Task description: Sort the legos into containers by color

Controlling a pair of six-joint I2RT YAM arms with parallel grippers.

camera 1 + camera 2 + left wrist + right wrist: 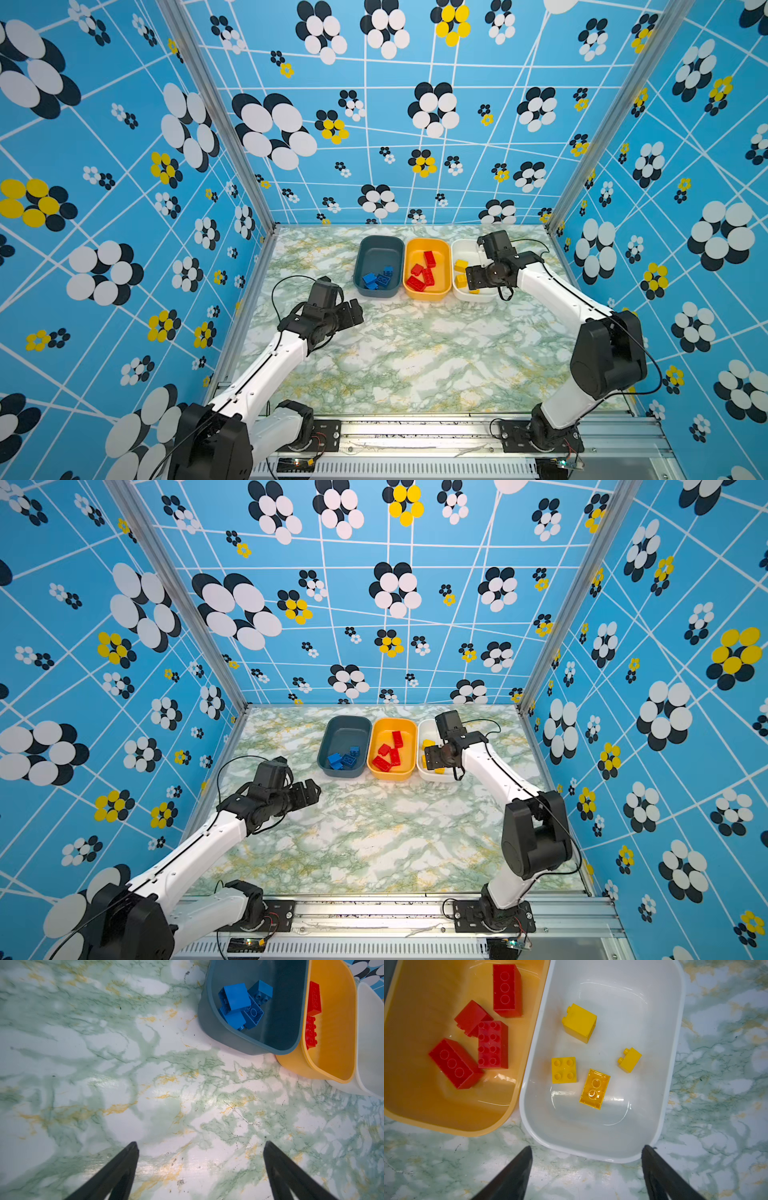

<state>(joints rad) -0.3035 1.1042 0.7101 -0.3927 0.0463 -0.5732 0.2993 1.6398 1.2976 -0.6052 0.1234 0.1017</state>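
- At the far edge of the tabletop [415,353], the teal tub [376,251], orange-yellow tub [428,294] and white tub [612,991] are lined up side by side.
- The blue legos [239,1005] are contained in the teal tub, the red legos [493,1045] in the orange-yellow tub, and the yellow legos [563,1070] in the white tub.
- The right gripper [587,1147] is held over the white tub's near end, jaws spread, nothing grasped.
- The left gripper [201,1142] is held over bare tabletop near the teal tub, released and empty.
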